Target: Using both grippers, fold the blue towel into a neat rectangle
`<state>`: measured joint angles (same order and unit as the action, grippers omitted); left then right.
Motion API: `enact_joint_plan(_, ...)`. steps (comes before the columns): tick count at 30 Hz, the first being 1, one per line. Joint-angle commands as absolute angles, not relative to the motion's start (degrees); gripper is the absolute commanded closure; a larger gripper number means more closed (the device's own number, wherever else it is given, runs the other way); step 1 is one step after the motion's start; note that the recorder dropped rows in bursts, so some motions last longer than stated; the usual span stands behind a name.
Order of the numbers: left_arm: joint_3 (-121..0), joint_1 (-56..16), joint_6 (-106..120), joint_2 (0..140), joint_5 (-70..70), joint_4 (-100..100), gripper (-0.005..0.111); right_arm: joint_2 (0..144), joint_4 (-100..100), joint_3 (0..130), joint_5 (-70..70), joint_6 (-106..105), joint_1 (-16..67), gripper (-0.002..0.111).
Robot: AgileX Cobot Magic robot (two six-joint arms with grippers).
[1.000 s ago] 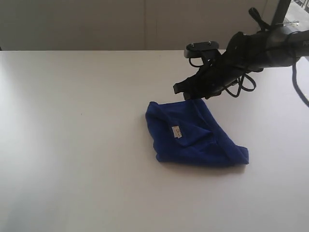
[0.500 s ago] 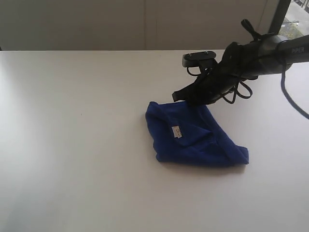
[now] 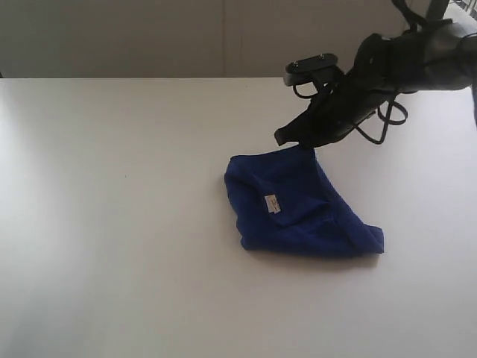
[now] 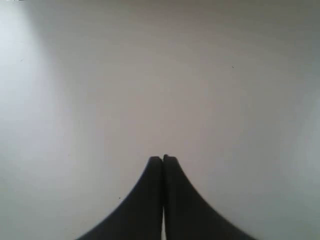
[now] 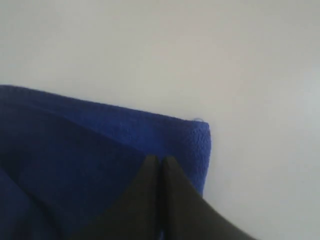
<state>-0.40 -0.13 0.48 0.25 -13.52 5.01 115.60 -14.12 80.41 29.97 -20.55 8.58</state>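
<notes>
The blue towel lies crumpled in a rough folded heap right of the table's middle, its small white label facing up. My right gripper is at the towel's far edge, shut, and that edge rises slightly toward it. In the right wrist view the closed gripper sits on the towel close to a corner of the cloth. My left gripper is shut with nothing in it, over bare table; it does not show in the exterior view.
The white table runs wide to the left and in front of the towel. A pale wall stands behind its far edge. The right arm's black cables hang over the table's right part.
The right gripper dipped to the towel's far edge and has now risen a little, drawing that edge up with it. The rest of the towel has not moved.
</notes>
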Motion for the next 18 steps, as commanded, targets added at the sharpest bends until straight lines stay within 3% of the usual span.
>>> enact_joint_plan(1, 0.0, -0.1, 0.0, 0.0, -13.3, 5.3, 0.107, 113.2, -8.6, 80.7, 37.3, -19.0, 8.0, 0.108)
enact_joint_plan(6, 0.0, -0.1, 0.0, 0.0, -13.3, 5.3, 0.107, 113.6, -6.7, 79.8, 47.1, -19.5, 7.9, 0.108)
enact_joint_plan(18, 0.0, -0.1, 0.0, 0.0, -13.3, 5.3, 0.107, 113.6, -7.4, 72.4, 49.9, -16.3, 8.0, 0.108)
